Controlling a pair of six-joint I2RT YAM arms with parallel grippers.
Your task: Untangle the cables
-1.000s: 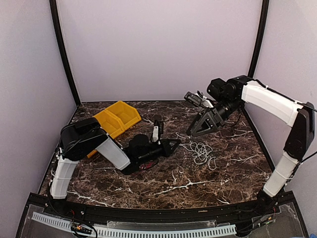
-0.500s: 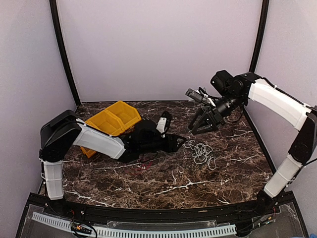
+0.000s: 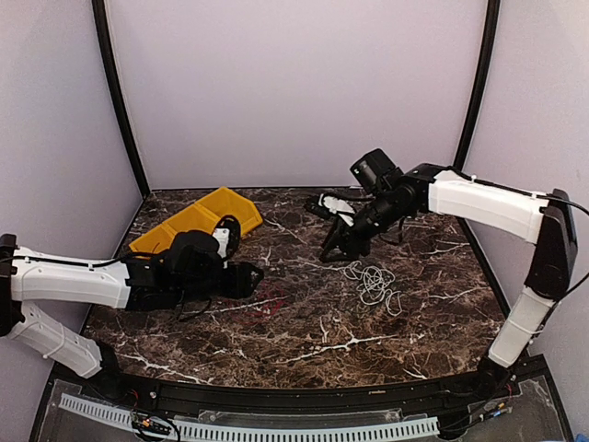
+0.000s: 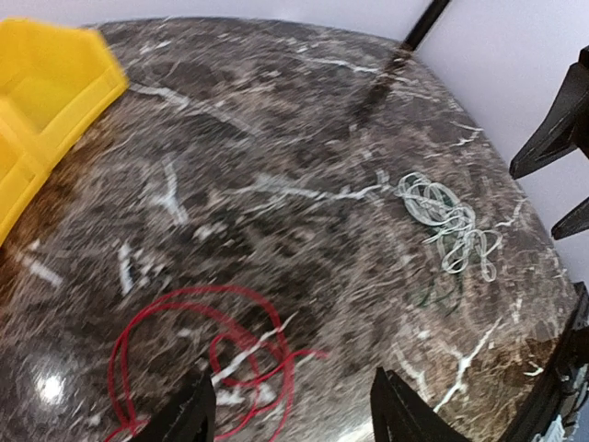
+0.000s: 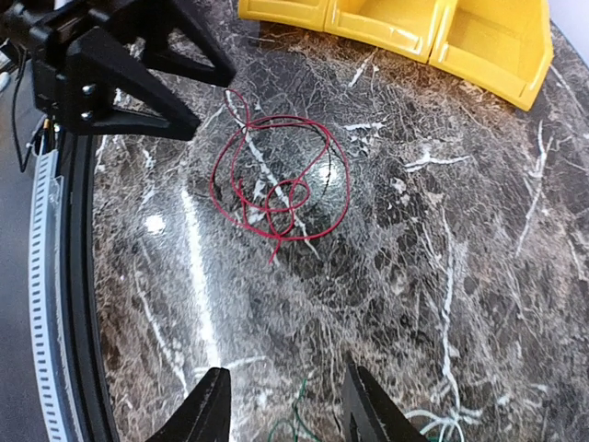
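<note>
The red cable (image 4: pixel 212 354) lies in a loose coil on the marble table (image 3: pixel 414 322), just ahead of my left gripper (image 4: pixel 294 410) (image 3: pixel 251 273), which is open and holds nothing. The white cable (image 3: pixel 373 284) (image 4: pixel 451 226) is bunched right of centre, with a thin dark green cable (image 5: pixel 299 419) (image 4: pixel 433 290) trailing from its near side. My right gripper (image 3: pixel 339 249) (image 5: pixel 287 410) hovers open just left of and behind the white bunch. The green strand shows below, between its fingertips, not gripped. From the right wrist, the red cable (image 5: pixel 276 184) lies apart from the others.
Yellow bins (image 3: pixel 198 221) (image 5: pixel 414 28) stand at the back left, just behind my left wrist. The left arm stretches low across the table's left side. Dark frame posts (image 3: pixel 479 74) and pale walls close in the back and sides.
My left gripper opened, let go of the red cable and pulled back left, its arm dropping low. My right gripper swung left and down toward the table's middle, its jaws narrowing.
</note>
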